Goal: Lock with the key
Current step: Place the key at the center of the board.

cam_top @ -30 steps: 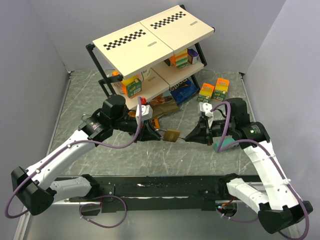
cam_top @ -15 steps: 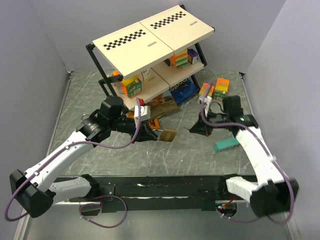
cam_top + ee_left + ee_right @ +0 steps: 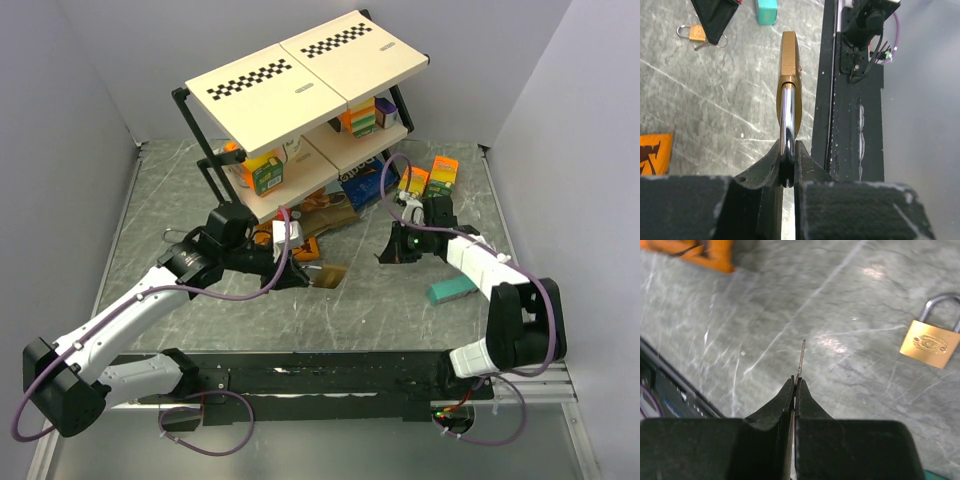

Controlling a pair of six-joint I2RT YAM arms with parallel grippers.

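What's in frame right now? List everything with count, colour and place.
shelf rack: 1, cream boards with checker strips, black frame, back of table
shelf boxes: at least 3, mostly green and orange, on the rack's lower boards
table boxes: 2, orange and green, right of the rack
blue bag: 1, under the rack
brown bag: 1, at the rack's front foot
orange packet: 1, table, in front of the rack
teal block: 1, table, right side
held padlock: 1, brass, gripped by its shackle
loose padlock: 1, brass, silver shackle, flat on table
key: 1, thin metal, gripped
table: 1, grey marbled
left gripper: shut on held padlock
right gripper: shut on key
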